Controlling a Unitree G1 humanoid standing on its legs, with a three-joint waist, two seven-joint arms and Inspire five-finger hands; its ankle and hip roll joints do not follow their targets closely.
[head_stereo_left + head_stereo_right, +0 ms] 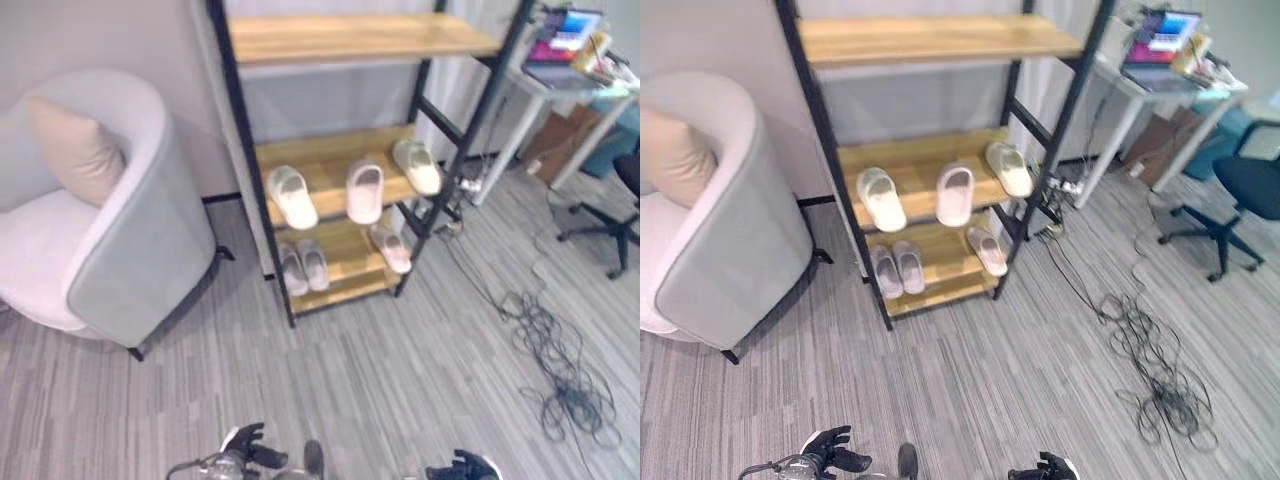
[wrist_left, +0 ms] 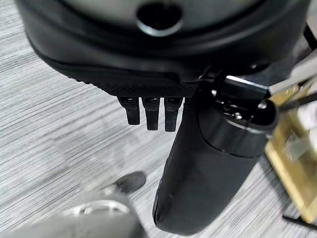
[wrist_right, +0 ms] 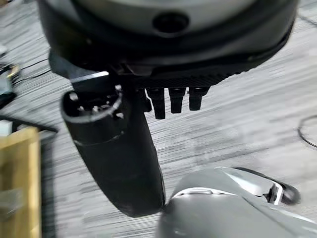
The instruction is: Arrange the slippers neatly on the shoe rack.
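Here we see the slippers (image 1: pixel 364 190) lying in rows on the middle and lowest boards of the shoe rack (image 1: pixel 345 36) at twelve o'clock, well apart from our fingers. Our left hand (image 2: pixel 148 84) and right hand (image 3: pixel 173 84) hang low at six o'clock over the floor (image 1: pixel 400 370), fingers straight and relaxed, holding nothing.

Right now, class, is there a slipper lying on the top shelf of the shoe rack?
No. The top shelf is bare wood; the slippers lie on the two lower shelves.
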